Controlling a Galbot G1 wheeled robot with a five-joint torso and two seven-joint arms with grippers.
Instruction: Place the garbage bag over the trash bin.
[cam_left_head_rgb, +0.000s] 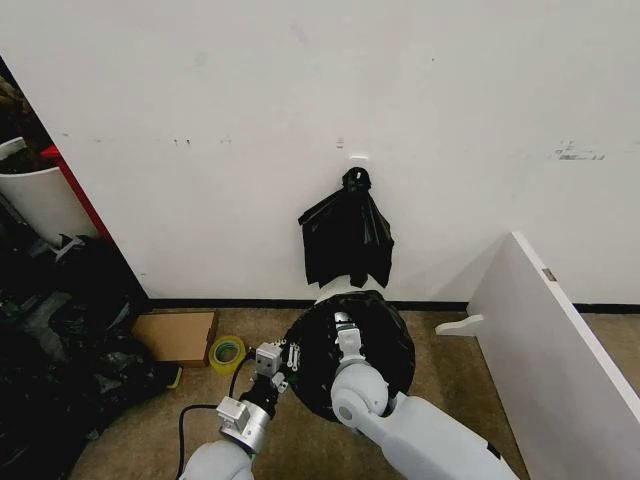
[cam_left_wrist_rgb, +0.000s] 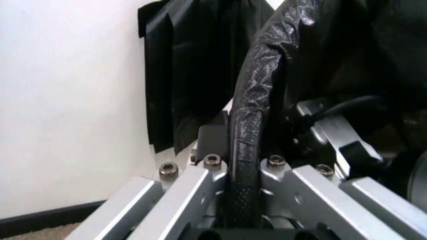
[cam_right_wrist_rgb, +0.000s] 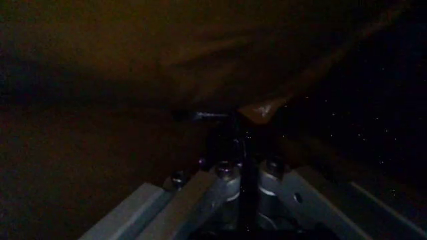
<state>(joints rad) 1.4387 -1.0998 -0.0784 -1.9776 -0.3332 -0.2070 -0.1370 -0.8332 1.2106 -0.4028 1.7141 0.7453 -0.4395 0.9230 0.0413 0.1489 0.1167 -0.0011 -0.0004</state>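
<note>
Standing against the wall, the round cream-white plastic bucket (cam_left_head_rgb: 331, 291) wore the thin, glossy black garbage bag (cam_left_head_rgb: 372, 335) across its mouth. The left gripper (cam_left_wrist_rgb: 244, 200) was clamped on the bag's rim fold. The right gripper (cam_left_head_rgb: 345, 328) reached inside the bag; I couldn't tell its jaws.

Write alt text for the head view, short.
A trash bin lined with a black garbage bag stands on the floor by a white wall, under a knotted black bag bunch hanging there. The left end effector pinches the bag's rim; the right end effector reaches inside.
</note>
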